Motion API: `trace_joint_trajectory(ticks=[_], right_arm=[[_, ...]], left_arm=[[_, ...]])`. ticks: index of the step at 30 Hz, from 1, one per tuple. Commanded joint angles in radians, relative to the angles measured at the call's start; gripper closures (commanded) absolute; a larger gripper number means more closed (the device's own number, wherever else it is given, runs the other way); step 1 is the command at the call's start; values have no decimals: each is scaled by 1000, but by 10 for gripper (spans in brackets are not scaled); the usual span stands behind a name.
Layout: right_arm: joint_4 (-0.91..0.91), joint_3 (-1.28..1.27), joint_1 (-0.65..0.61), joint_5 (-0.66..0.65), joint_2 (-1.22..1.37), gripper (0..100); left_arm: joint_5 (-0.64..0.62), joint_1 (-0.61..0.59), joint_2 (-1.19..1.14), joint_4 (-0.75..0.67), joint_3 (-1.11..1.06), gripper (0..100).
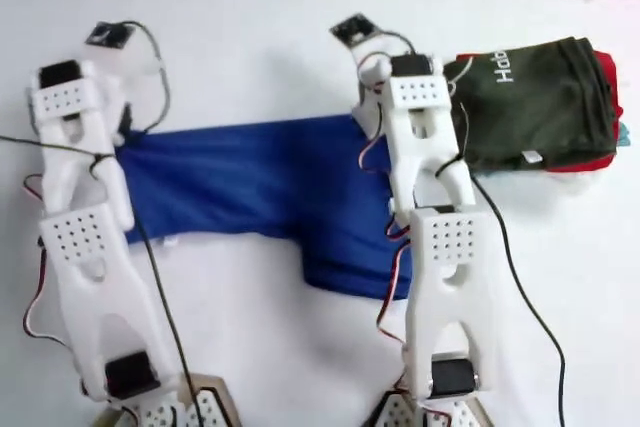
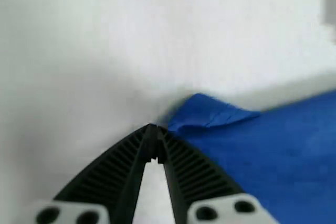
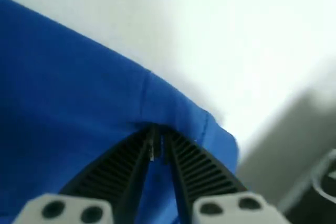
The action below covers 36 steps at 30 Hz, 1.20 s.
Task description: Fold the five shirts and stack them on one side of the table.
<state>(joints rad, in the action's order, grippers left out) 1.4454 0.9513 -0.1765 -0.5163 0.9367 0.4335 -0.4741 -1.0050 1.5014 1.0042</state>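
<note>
Two white arms are seen over the white tabletop [image 1: 250, 47], the left arm [image 1: 85, 237] and the right arm [image 1: 440, 247]. A blue shirt [image 1: 260, 182] is spread out across the middle of the tabletop, between the two arms. The left jaws are closed, and one corner of the blue shirt is pinched at their tips, with bare tabletop just past it. The right jaws are closed too, and the edge of the blue shirt is held between them, so the cloth is bunched up a little there. A stack of folded shirts [image 1: 560, 142] is placed on the right side of the tabletop, just beside the right arm. A dark green shirt [image 1: 530, 97] is on top, and a red shirt [image 1: 600, 159] is seen under it.
</note>
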Motion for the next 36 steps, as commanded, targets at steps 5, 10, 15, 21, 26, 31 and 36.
trace_joint_trajectory(ticks=[5,10,15,21,26,31,36], right_arm=[[272,362,-13,8,-13,971],[326,466,4,8,-21,972],[326,446,-13,75,-59,972],[326,299,-76,89,-228,967],[326,104,-124,91,-421,967],[326,-141,-162,91,-639,967],[323,-448,-194,86,-842,967]], left_arm=[[-3,0,11,232,318,970],[-6,6,17,288,412,974],[-6,5,17,290,387,976],[-6,2,130,290,240,976],[-3,9,351,290,-7,976],[23,48,566,245,-291,976],[28,57,732,26,-717,976]])
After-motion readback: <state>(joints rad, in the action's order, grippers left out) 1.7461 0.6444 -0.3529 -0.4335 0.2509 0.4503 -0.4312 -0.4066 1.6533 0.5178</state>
